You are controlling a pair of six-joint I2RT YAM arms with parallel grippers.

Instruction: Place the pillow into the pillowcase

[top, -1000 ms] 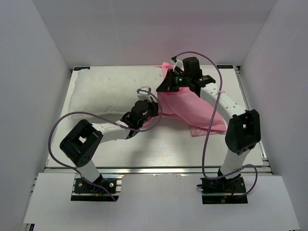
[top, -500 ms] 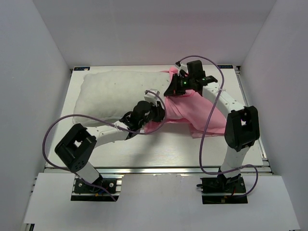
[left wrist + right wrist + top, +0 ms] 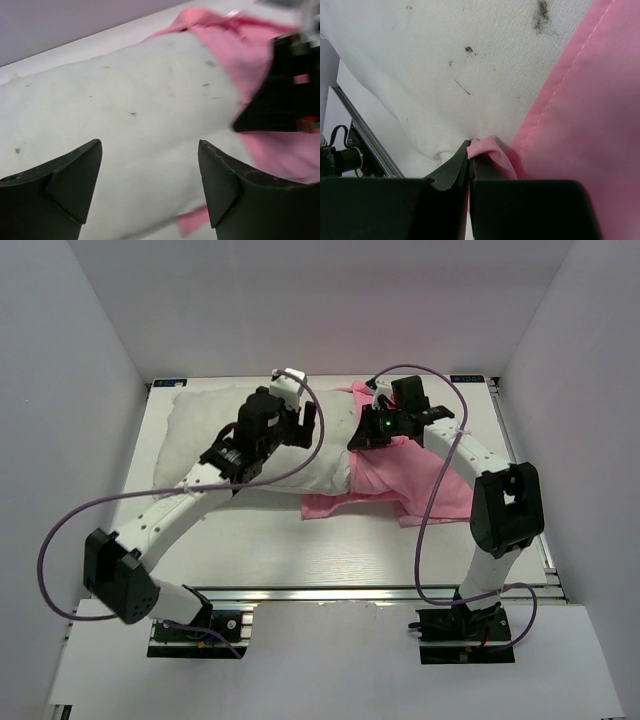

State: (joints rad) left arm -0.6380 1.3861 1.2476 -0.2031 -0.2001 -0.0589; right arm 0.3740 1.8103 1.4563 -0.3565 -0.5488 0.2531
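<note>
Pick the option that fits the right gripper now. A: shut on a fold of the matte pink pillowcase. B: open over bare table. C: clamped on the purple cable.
A: in the right wrist view the right gripper is closed, pinching a small fold of the matte pink pillowcase beside the plump white fabric pillow.

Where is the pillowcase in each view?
Top external: pillowcase right of centre, at the right end of the pillow.
Left wrist: upper right and right edge, around the pillow's far end.
Right wrist: right half, a fold pinched in the right gripper.
Shared landmark: the pink hem against the white pillow.
</note>
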